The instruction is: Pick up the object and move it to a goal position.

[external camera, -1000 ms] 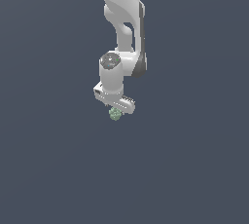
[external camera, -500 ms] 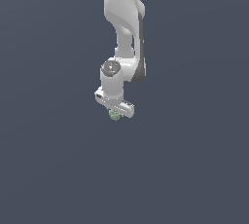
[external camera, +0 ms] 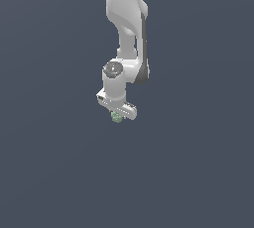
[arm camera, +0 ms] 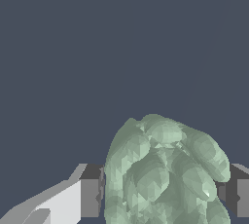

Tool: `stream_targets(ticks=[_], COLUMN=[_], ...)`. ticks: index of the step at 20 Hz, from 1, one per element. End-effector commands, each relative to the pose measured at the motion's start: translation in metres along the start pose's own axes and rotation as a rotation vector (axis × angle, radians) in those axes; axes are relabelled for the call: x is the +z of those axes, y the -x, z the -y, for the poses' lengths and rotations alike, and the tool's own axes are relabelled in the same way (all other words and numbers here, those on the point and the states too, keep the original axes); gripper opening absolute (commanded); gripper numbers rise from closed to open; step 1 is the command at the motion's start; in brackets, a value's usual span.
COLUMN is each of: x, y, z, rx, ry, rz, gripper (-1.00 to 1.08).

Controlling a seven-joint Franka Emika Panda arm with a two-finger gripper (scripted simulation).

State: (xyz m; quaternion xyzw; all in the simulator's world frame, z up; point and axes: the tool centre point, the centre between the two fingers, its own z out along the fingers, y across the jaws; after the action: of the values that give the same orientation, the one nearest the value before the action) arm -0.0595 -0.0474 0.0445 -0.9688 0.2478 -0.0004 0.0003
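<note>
The object [external camera: 116, 118] is a small pale green knobbly lump. In the exterior view it peeks out just under the white gripper [external camera: 117, 116], which hangs from the white arm in the middle of the picture. In the wrist view the object [arm camera: 163, 174] fills the space between the two fingers [arm camera: 90, 191], which press on it from both sides. The gripper is shut on the object, which still rests on the ground.
A plain dark grey-blue surface [external camera: 198, 172] lies all around, with no other object or edge in view.
The arm has moved slightly down and a touch toward the exterior view's right, and the object is held in the gripper.
</note>
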Motion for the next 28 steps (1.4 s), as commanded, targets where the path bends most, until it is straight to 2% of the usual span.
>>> stream_targets(ticks=[1, 7, 13, 28], x=[0.000, -0.012, -0.042, -0.181], y=[0.000, 0.005, 0.019, 0.077], z=[0.000, 0.008, 0.029, 0.123], rx=[0.000, 0.000, 0.000, 0.001], ry=[0.000, 0.000, 0.000, 0.003], rz=[0.000, 0.000, 0.000, -0.002], gripper=[-1.00, -1.00, -1.00, -1.00])
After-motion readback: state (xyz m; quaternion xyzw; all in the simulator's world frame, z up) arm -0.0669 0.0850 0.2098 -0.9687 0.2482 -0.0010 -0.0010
